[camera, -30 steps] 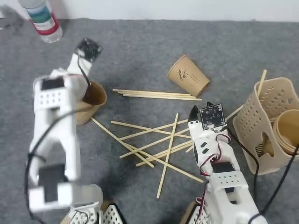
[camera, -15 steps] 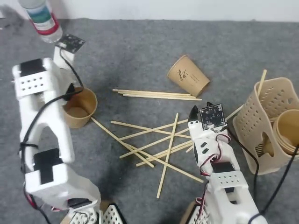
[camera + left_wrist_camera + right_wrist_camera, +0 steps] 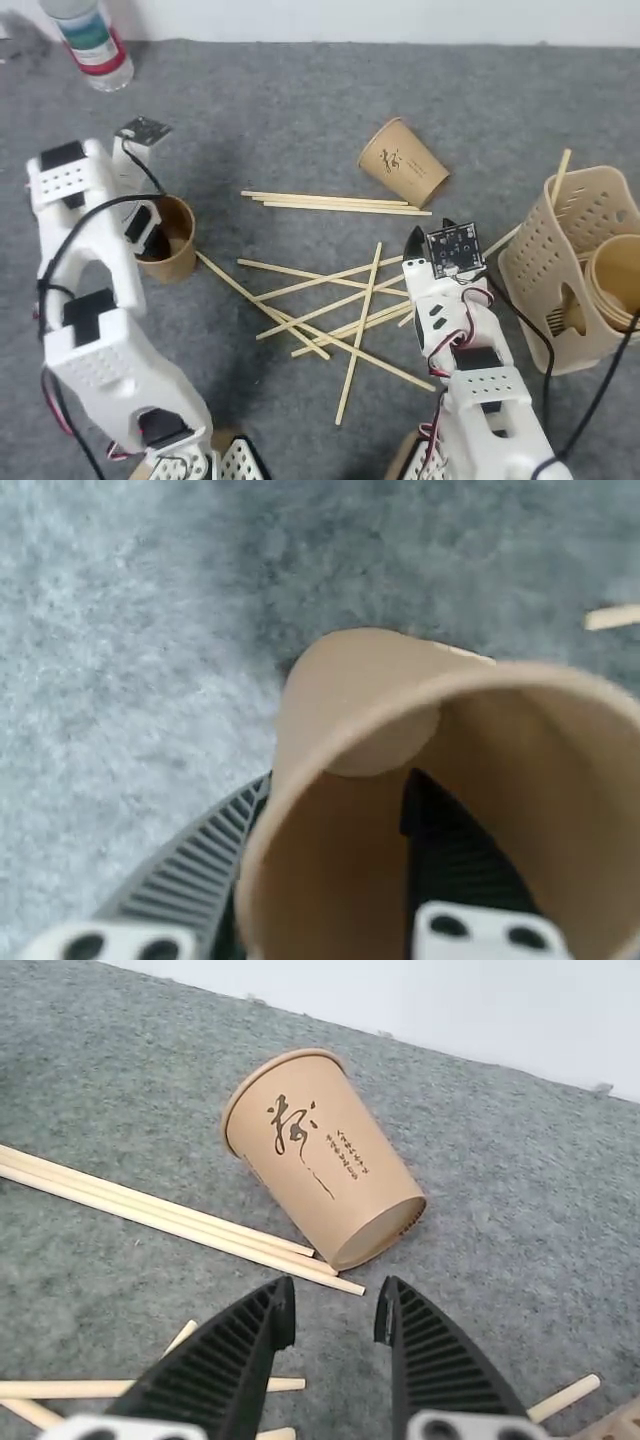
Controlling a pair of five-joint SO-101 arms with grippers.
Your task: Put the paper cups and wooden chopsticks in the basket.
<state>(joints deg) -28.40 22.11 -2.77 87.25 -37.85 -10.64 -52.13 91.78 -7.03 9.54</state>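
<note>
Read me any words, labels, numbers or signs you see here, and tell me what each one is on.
On the lying paper cup: a dark brush-style sign with a line of small lettering beside it, too small to read.
On the bottle: a label whose print is too blurred to read.
On the held paper cup in the left claw: no print shows.

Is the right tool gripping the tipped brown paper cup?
No, the right tool hangs open, short of the tipped brown paper cup.
</note>
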